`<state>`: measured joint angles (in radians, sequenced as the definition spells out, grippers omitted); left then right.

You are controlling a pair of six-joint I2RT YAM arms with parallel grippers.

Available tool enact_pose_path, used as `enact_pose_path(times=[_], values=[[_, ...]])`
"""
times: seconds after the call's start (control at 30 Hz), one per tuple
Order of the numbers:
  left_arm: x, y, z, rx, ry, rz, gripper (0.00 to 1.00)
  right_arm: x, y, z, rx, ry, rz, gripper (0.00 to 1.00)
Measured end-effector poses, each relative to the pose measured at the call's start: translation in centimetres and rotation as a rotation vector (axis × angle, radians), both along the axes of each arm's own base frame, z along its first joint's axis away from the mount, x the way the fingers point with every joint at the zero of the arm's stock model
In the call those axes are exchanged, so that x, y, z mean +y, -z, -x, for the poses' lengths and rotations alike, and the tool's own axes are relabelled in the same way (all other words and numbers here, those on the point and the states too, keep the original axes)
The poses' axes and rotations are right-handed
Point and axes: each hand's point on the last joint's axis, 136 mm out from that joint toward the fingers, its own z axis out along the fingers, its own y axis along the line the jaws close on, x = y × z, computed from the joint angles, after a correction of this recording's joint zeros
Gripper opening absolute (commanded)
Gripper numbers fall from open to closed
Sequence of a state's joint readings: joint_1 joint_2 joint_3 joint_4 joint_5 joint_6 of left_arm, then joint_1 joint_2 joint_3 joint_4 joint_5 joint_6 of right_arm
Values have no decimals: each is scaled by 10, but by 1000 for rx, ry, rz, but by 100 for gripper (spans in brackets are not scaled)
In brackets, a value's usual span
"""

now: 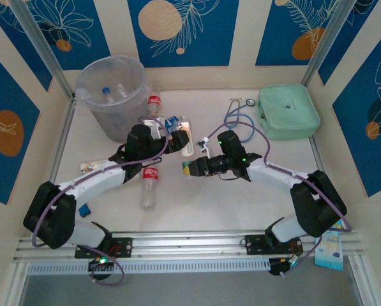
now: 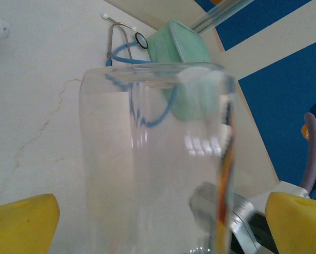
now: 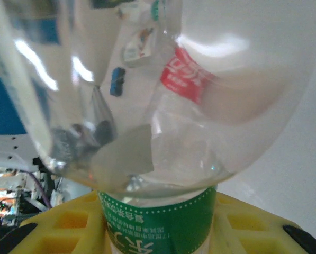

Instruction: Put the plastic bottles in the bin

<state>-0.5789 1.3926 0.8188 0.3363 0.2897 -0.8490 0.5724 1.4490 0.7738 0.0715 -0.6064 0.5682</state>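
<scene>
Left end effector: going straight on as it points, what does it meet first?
The left end effector likely meets the clear bottle between its open jaws; beyond, the stethoscope.

I see bin [image 1: 110, 89] far left on tabletop [image 1: 254, 191], some bottles [image 1: 108, 93] inside. Neighbour bottle [image 1: 154, 102] just right of bin. Case [image 1: 287, 111] far right; stethoscope [image 1: 236, 109] just left of it. Left tool [image 1: 176, 131] right of bin, flanked bottle [image 2: 152, 159] between its fingers [image 2: 20, 222], clear of both. Right tool [image 1: 189, 168] mid-tabletop, right of left tool, held bottle [image 3: 158, 227] clamped in it. Loose bottle [image 1: 150, 186] lies before left tool, between arms.
</scene>
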Motion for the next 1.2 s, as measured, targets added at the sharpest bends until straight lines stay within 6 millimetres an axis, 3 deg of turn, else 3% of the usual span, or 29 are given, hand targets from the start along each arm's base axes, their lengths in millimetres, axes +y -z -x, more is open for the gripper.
enact_pose_path(times=[0.2,0.4,0.43,0.53,0.57,0.6,0.63,0.73,0.9,1.07,1.2], values=[[-6,-4,-2,-10,9,32,63,4,-10,4,0,-33,-50,0],[-7,-6,-2,-17,10,36,50,4,-12,4,-2,-39,-59,3],[-7,-6,-2,-17,10,34,50,4,-12,4,-3,-39,-59,17],[-7,-7,-2,-17,13,23,49,3,-12,3,-9,-32,-52,77],[-7,-9,-3,-19,13,10,49,2,-12,2,-16,-22,-46,93],[-7,-11,-5,-26,14,-2,49,-1,-13,0,-21,-11,-38,99],[-7,-17,-7,-40,12,-16,50,-3,-15,0,-33,-1,-32,99],[-5,-41,-16,-97,2,-55,49,-16,-26,-7,-79,44,-23,99],[11,-101,-36,-228,-36,-113,47,-41,-44,-21,-158,130,6,99],[65,-179,-70,-394,-183,-156,34,-58,-52,-26,-186,196,29,99],[118,-226,-94,-484,-314,-161,20,-65,-51,-26,-195,227,47,99]])
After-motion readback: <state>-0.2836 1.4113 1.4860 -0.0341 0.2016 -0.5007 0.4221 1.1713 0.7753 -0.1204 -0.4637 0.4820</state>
